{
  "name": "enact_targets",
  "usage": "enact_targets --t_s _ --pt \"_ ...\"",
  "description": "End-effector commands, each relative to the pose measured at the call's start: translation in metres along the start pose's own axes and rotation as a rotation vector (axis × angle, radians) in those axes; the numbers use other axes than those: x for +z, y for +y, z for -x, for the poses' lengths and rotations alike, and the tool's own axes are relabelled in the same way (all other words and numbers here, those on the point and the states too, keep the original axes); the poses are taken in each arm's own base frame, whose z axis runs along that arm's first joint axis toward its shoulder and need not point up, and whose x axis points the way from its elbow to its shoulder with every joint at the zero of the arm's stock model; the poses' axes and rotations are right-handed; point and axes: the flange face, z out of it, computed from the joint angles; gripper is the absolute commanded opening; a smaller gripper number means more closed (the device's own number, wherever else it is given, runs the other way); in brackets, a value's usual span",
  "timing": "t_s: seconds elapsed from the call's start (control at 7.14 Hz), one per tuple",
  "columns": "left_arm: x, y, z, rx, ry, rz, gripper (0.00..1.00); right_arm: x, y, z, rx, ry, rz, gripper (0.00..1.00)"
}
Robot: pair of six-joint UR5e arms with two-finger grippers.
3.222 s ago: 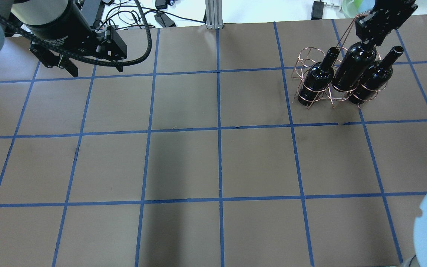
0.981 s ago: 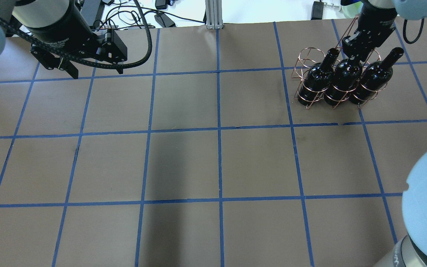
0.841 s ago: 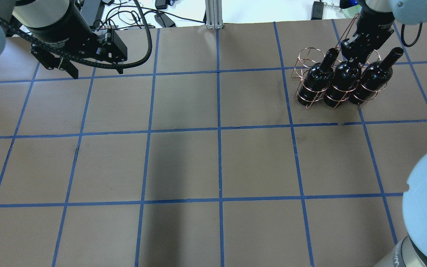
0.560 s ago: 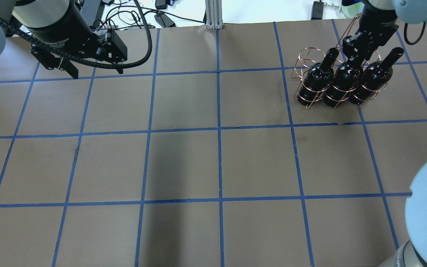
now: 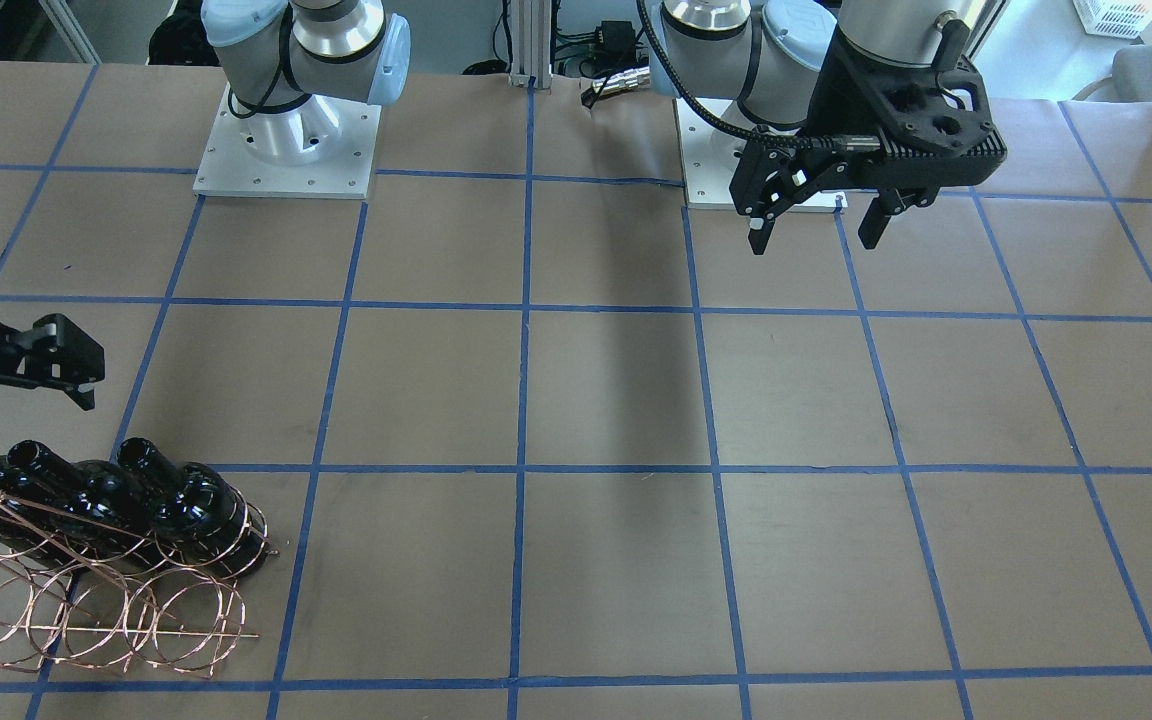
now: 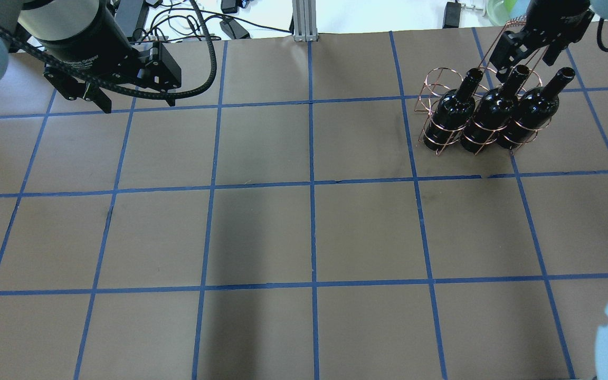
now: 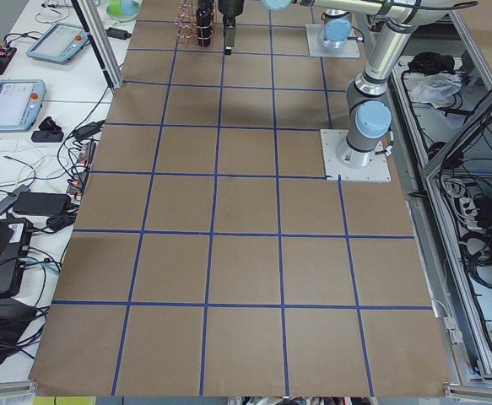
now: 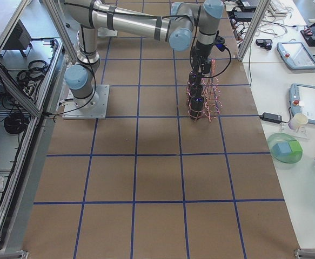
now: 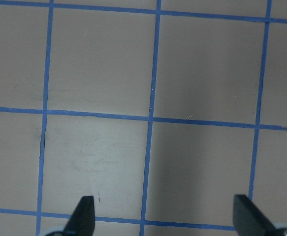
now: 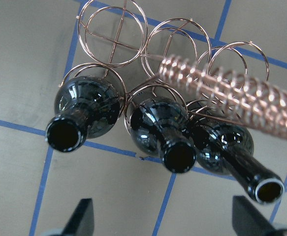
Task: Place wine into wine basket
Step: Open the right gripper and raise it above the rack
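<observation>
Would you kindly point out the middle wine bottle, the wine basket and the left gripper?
middle wine bottle (image 10: 157, 117): right wrist view, shoulder.
wine basket (image 10: 223, 91): right wrist view, twisted handle.
left gripper (image 5: 812, 241): front-facing view, between fingertips.

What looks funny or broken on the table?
Nothing stands out. All three wine bottles sit side by side in one row of the wine basket, none tipped out or visibly broken, and nothing is spilled. The basket's other row is empty. The right pincer hangs open above them.

A robotics lab: two industrial arms (image 8: 130, 22) bolted by base plates (image 5: 286, 155) onto a brown surface (image 6: 262, 232) gridded with blue tape (image 6: 313, 232), aluminium framing (image 7: 102, 42), and teach pendants (image 7: 11, 103) and cables (image 6: 177, 24) on white side benches (image 8: 308, 129).
</observation>
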Motion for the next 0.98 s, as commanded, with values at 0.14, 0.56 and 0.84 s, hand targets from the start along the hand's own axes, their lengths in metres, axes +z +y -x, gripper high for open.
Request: enact_targets --t_s 0.14,0.56,0.84 --pt "-0.001 0.001 0.0 0.0 0.0 -0.001 1.0 -0.085 0.064 0.046 0.202 -0.078 -0.079 1.0" --pt "-0.001 0.001 0.0 0.0 0.001 -0.001 1.0 -0.079 0.054 0.149 0.215 -0.086 -0.076 1.0" --pt "-0.001 0.001 0.0 -0.001 0.0 -0.003 1.0 -0.058 0.054 0.154 0.194 -0.016 -0.018 1.0"
